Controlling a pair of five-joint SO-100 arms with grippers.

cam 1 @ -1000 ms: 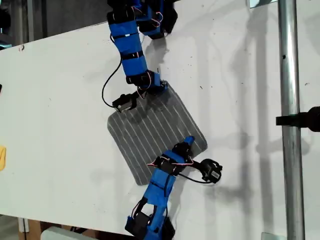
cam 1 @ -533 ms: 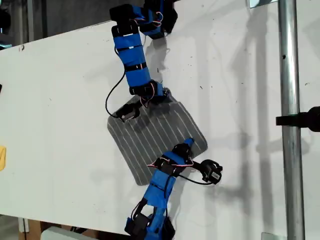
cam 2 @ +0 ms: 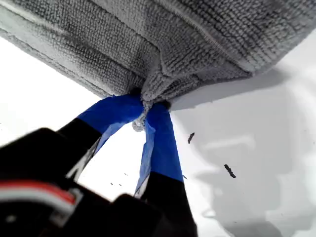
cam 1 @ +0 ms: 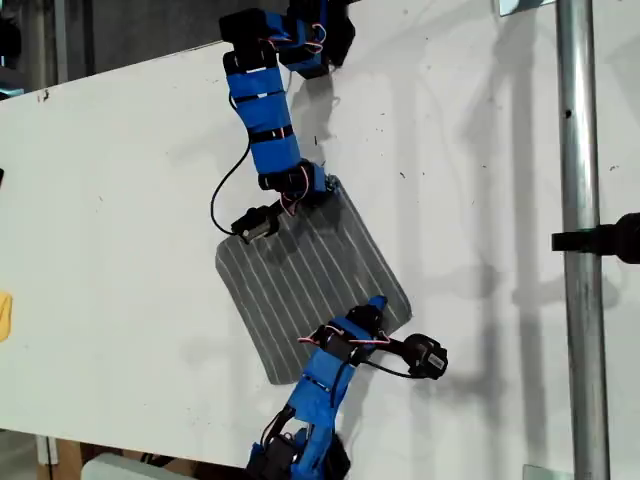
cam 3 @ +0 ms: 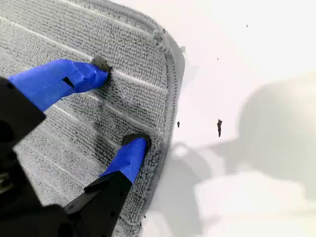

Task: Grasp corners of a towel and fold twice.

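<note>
The towel [cam 2: 197, 34] is running out past the frame in the first wrist view, and the pinched bit of its edge is disappearing between the taped fingers [cam 2: 160, 138] of my first gripper [cam 2: 148, 106]. Its black body is blurring in the foreground. In the exterior view, one arm [cam 1: 325, 375] is covering a towel corner, with its base cut off at the bottom edge. A yellow object [cam 1: 4, 315], cropped at the exterior view's left, is staying unidentifiable.

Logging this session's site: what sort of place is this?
Likely a lab or workshop bench: a bare white table, a metal pole with a black clamp, and only the towel laid out.
</note>
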